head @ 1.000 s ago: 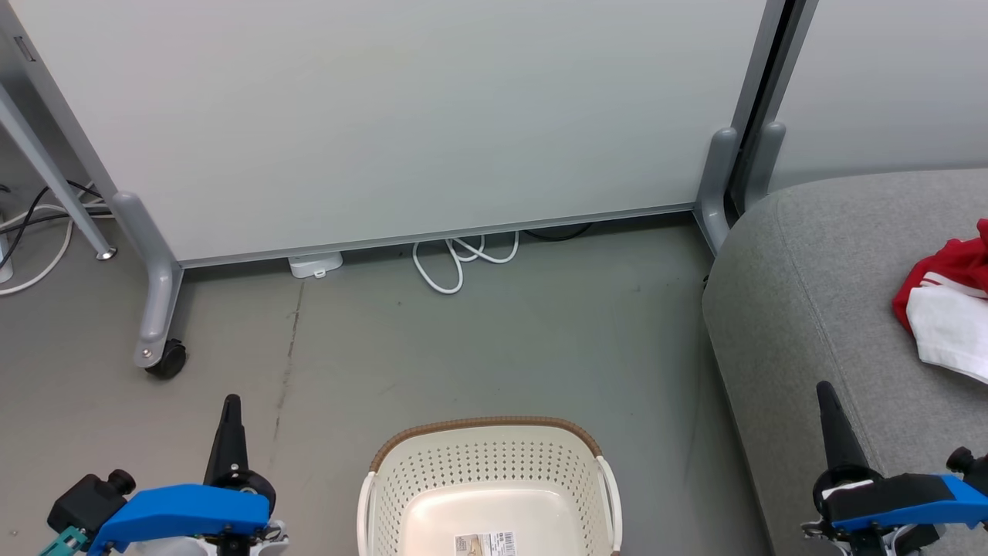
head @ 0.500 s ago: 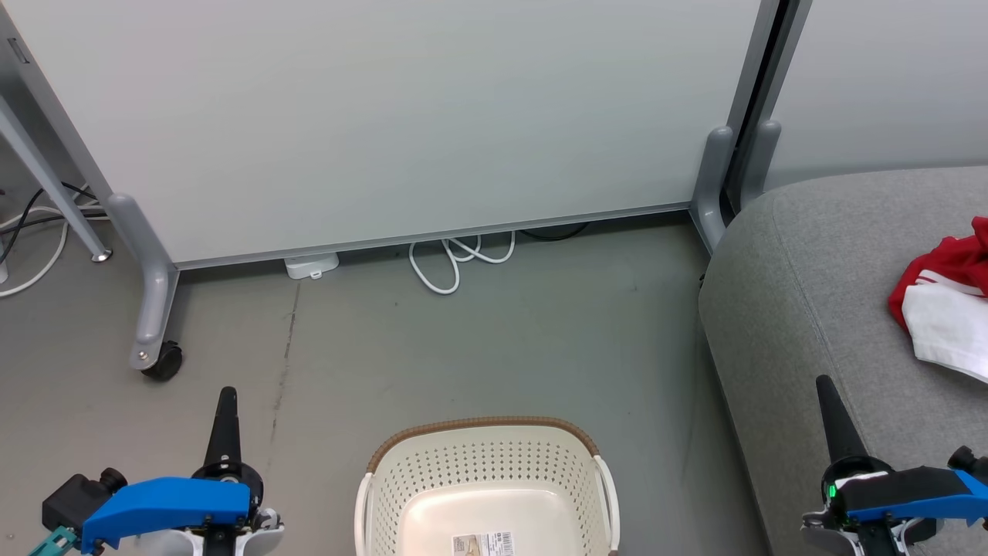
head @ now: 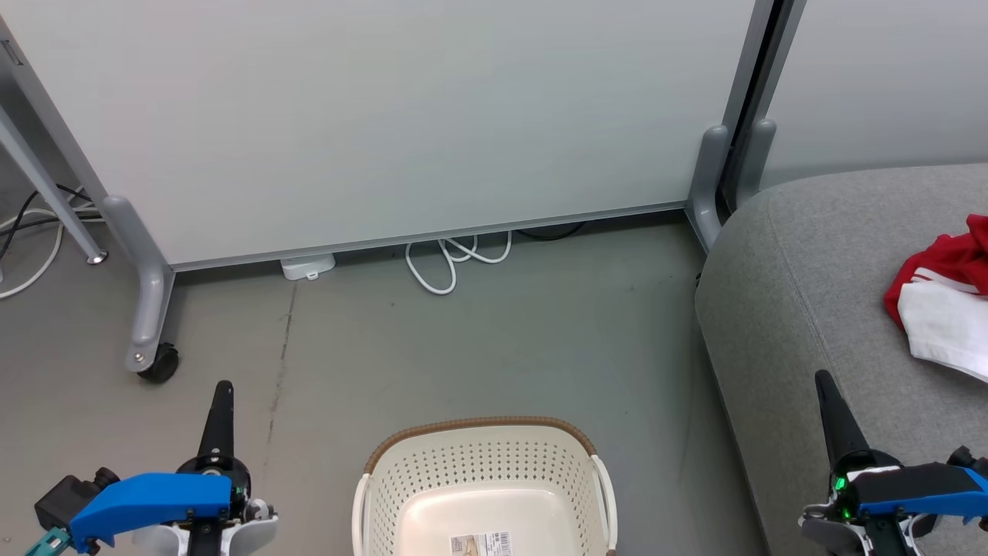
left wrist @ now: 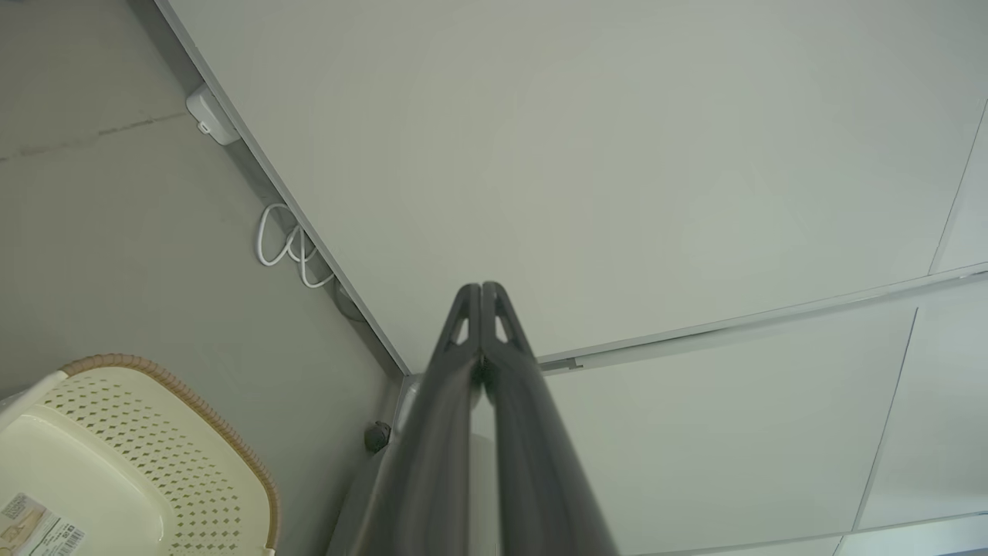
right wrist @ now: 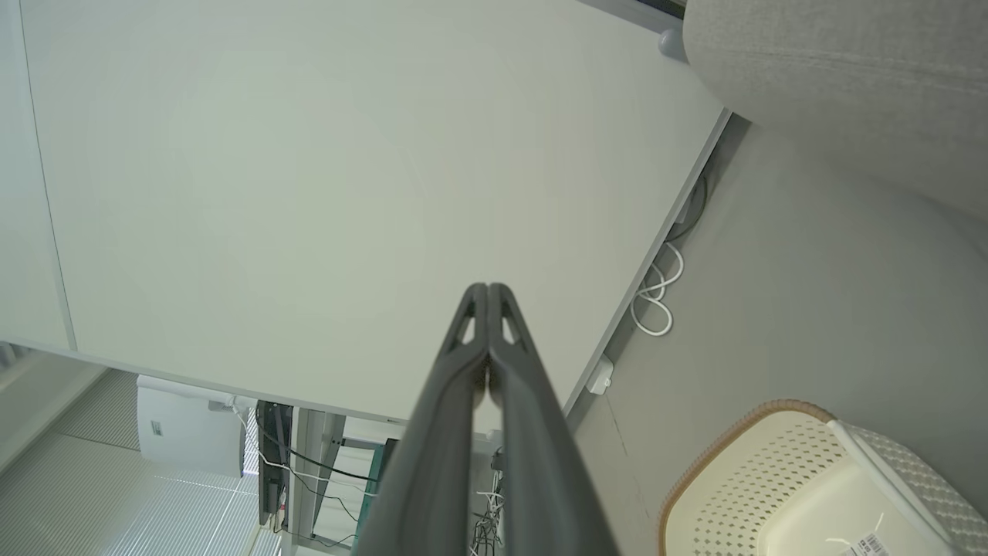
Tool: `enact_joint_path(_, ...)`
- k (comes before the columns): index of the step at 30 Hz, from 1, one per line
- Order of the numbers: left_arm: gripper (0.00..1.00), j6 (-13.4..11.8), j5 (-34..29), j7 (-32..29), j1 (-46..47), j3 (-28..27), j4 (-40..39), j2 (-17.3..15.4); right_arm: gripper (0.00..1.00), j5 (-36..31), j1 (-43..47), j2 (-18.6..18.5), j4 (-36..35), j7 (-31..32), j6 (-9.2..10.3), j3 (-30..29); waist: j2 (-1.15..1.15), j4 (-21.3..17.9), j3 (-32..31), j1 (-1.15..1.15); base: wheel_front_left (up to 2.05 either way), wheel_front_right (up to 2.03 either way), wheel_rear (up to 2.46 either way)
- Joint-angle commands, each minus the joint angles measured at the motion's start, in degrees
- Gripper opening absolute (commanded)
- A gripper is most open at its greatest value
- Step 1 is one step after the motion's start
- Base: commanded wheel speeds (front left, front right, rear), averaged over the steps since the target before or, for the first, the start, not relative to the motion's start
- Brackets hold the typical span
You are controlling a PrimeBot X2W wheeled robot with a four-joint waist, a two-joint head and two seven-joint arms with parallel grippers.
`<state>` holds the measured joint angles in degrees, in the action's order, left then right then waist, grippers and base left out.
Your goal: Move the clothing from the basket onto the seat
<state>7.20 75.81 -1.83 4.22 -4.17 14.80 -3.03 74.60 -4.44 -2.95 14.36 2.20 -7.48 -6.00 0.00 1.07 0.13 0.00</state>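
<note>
One basket (head: 482, 429), one seat (head: 803, 293), one red-and-white heap of clothing (head: 943, 313), two grippers. The clothing lies on the seat at the right edge of the head view, up and right of the right gripper (head: 823, 378) and well apart from it. The basket sits bottom centre between the grippers, its bare floor showing a label. The left gripper (head: 223, 388) and the right both have their fingers pressed together, holding nothing
</note>
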Motion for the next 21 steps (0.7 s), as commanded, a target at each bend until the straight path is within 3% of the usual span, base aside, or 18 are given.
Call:
enact_joint_path(1, 0.00, 0.4, 1.0, -0.3, 1.2, -0.3, -0.5, -0.2, 0.00, 1.3, -1.2, 0.0, -0.5, 0.3, -0.02, -0.2, 0.00, 0.0, 0.0, 0.00, 0.00, 0.00, 0.00)
enact_joint_path(21, 0.00, 0.4, 9.9, -2.7, 1.9, -1.5, -0.7, -0.2, 0.00, 10.6, -1.7, 0.1, -0.4, 2.7, -0.02, -0.4, 0.00, -0.6, 0.0, 0.00, 0.00, 0.00, 0.00)
